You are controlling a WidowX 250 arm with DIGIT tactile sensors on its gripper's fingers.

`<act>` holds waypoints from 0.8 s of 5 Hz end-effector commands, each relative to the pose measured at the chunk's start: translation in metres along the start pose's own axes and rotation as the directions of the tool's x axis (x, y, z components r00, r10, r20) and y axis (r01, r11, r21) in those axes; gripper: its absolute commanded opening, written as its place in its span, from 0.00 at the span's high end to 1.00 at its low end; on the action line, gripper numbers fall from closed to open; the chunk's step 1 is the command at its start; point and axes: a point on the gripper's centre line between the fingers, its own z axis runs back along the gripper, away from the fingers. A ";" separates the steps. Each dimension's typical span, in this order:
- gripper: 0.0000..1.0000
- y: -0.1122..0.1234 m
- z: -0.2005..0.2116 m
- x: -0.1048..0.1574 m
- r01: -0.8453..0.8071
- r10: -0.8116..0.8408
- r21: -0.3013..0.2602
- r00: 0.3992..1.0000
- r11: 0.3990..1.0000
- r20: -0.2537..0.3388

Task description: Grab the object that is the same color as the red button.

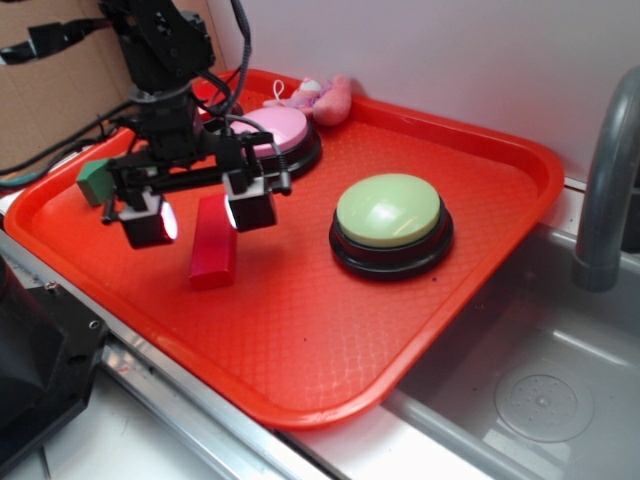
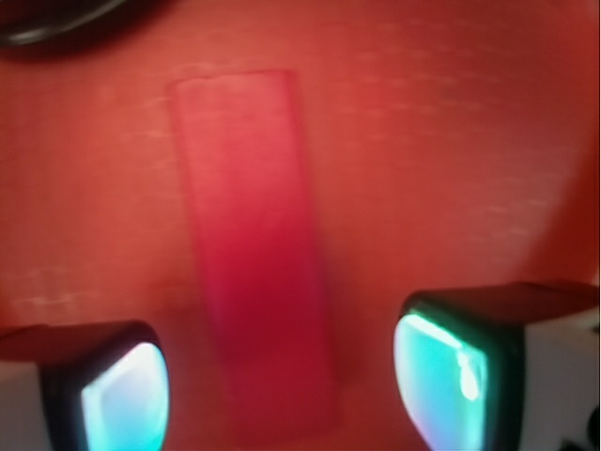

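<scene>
On the tray, exterior view:
Tray (image 1: 440, 300): red, textured, lying beside a grey sink (image 1: 540, 390) at right.
Block (image 1: 213, 258): small red bar, flat on the tray's left half, long side running roughly away from the camera.
Gripper (image 1: 199, 217): black, hanging over the block's far end with its jaws spread wide, one finger to each side of the bar; nothing held.
Pads (image 1: 165, 222): the left one glows pale; neither touches the block.
Green button (image 1: 388, 212): pale dome on a black base, right of the block and well apart from it.
Pink button (image 1: 283, 128): pink dome on a black base, behind the gripper, partly hidden by the arm.
Red button (image 1: 215, 95): only a red sliver with a dark rim, at the far left corner behind the arm.
Green block (image 1: 96, 180): at the tray's left edge, partly hidden by the gripper.
Pink toy (image 1: 322, 97): soft, at the tray's far rim.
Faucet (image 1: 607, 180): grey pipe at the right edge.

Between the fingers, wrist view:
Block (image 2: 258, 254): blurred red bar, running from upper middle down to the bottom edge, slightly tilted.
Fingers (image 2: 122, 395): two, lit cyan, in the bottom corners; red tray surface shows between each and the block.
Tray (image 2: 470, 141): red, filling the rest.
Dark rim (image 2: 56, 23): curved, at the top left corner; which button it belongs to cannot be told.
</scene>
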 end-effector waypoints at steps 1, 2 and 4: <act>0.00 0.003 -0.011 0.012 0.005 -0.006 -0.064 1.000 0.998 -0.012; 0.00 -0.001 -0.015 0.013 -0.013 0.012 -0.018 1.000 1.000 -0.012; 1.00 -0.007 -0.014 0.011 -0.008 0.008 -0.001 1.000 1.000 0.004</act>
